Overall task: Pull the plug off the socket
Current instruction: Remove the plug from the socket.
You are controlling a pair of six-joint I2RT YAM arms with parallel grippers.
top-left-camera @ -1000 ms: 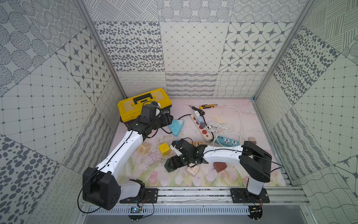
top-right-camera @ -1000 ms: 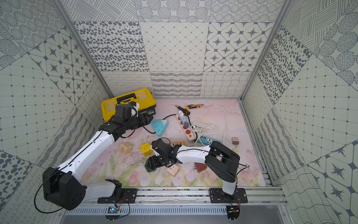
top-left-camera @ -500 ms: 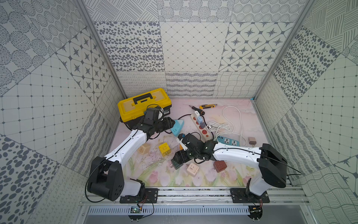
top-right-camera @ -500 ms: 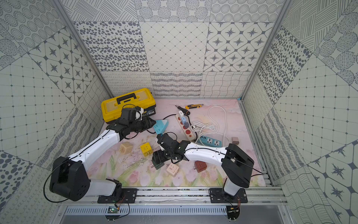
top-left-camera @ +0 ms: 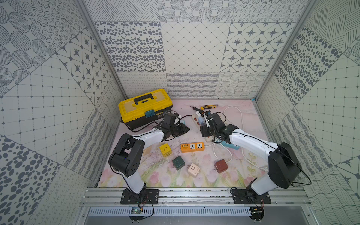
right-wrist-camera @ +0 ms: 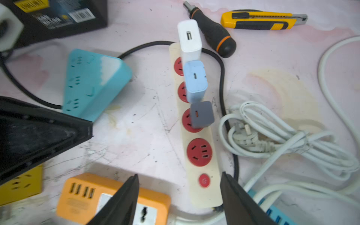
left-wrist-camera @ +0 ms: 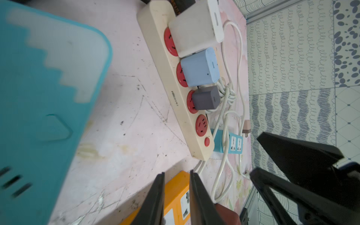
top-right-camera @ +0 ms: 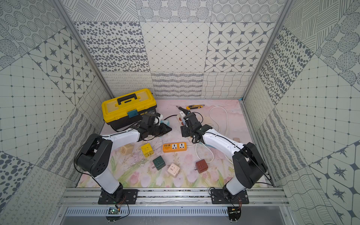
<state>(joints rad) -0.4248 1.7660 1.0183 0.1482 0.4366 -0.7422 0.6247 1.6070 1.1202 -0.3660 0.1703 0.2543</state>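
Robot test cell, not a lived-in room: two arms (top-left-camera: 251,143) bolted to an aluminium rail (top-left-camera: 194,194), printed grey-pattern wall panels (top-left-camera: 194,48) on three sides, a flowered mat (top-left-camera: 155,175) as floor. Props are workshop stuff: a yellow toolbox (top-left-camera: 145,106) close beyond the left gripper (top-left-camera: 186,130), a screwdriver (right-wrist-camera: 212,31) and utility knife (right-wrist-camera: 261,20) well beyond the right gripper (right-wrist-camera: 179,174). A power strip (right-wrist-camera: 206,194) lies just under the right gripper, and loose plug cubes (top-left-camera: 178,162) sit on the rail side of both grippers.
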